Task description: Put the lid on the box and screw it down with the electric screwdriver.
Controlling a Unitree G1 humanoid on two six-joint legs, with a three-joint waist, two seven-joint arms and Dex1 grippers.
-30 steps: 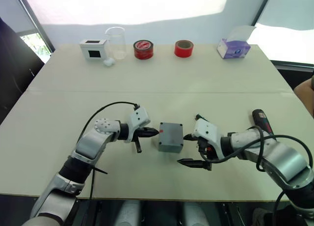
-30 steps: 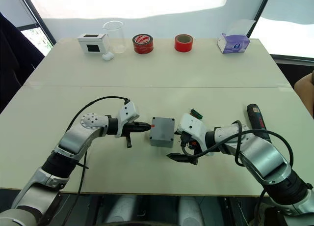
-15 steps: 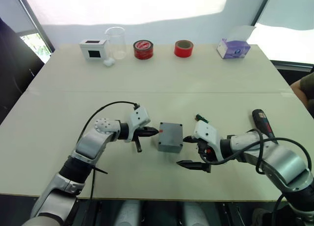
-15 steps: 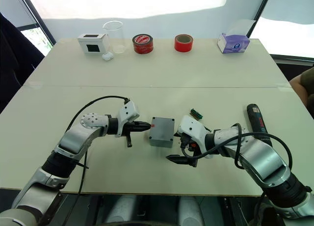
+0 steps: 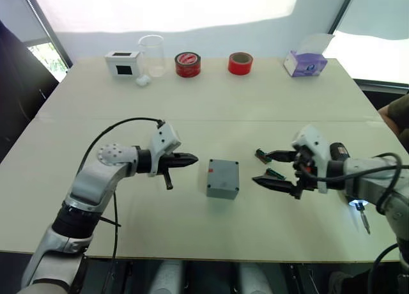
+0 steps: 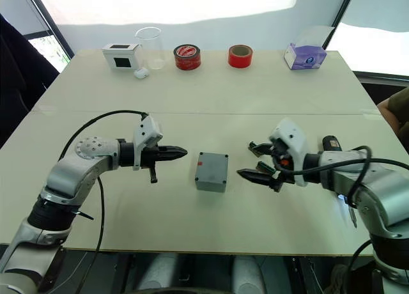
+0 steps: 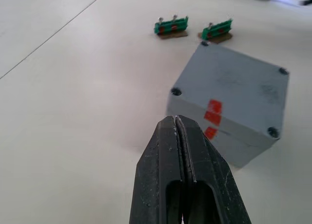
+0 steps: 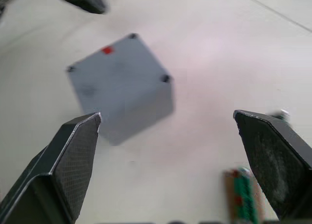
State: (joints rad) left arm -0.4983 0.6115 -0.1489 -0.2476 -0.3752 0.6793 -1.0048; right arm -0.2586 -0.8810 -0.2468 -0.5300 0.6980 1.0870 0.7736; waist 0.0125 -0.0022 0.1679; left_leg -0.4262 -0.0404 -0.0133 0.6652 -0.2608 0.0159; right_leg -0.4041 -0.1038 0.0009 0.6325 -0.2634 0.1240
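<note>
The lid (image 5: 223, 173) sits on the box (image 5: 222, 186). Left of the box, the left gripper (image 5: 190, 158) is clenched empty. Right of it, the right gripper (image 5: 268, 169) is spread wide beside two green strips (image 7: 171, 27).

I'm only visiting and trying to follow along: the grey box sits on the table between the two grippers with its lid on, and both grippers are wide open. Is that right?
Not quite. Only the right gripper is wide open; the left gripper has its fingers pressed together, as the left wrist view shows. The rest holds: the box sits between them on the table, with the lid on top.
</note>
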